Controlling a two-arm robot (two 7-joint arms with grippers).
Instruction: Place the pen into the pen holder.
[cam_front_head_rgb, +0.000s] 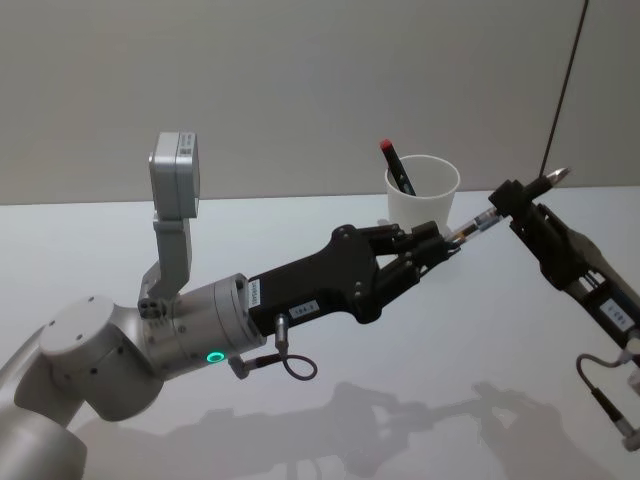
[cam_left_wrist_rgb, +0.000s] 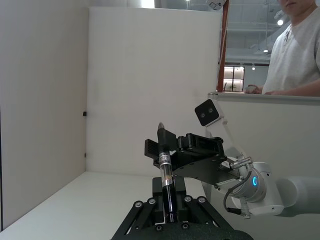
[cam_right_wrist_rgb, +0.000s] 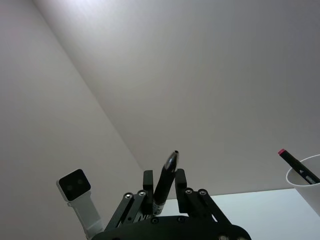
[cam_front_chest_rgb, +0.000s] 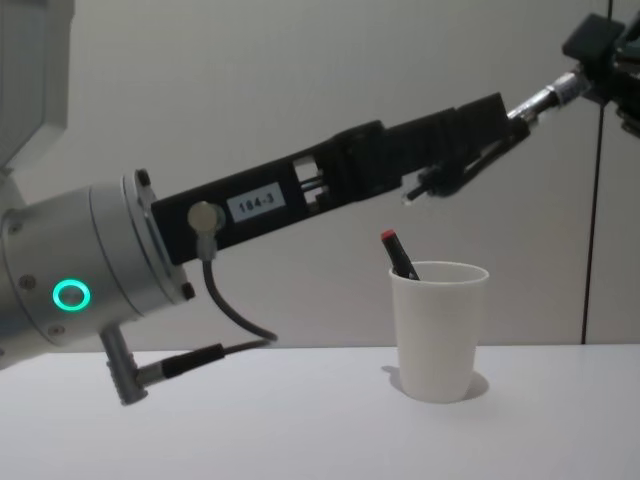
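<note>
Pen clenched at both ends by left tool and right tool, above pen holder.

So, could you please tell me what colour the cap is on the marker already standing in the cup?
Red, on a black marker in the white cup; the chest view shows it best.

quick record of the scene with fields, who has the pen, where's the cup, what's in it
pen: raised above the table, spanning both pincers
left pincer: shut on the pen's lower end
right pincer: shut on the pen near its tip
pen holder: white cup upright on the table, below the pen
in the holder: red-capped marker leaning on the rim
stage: handover in the air
</note>
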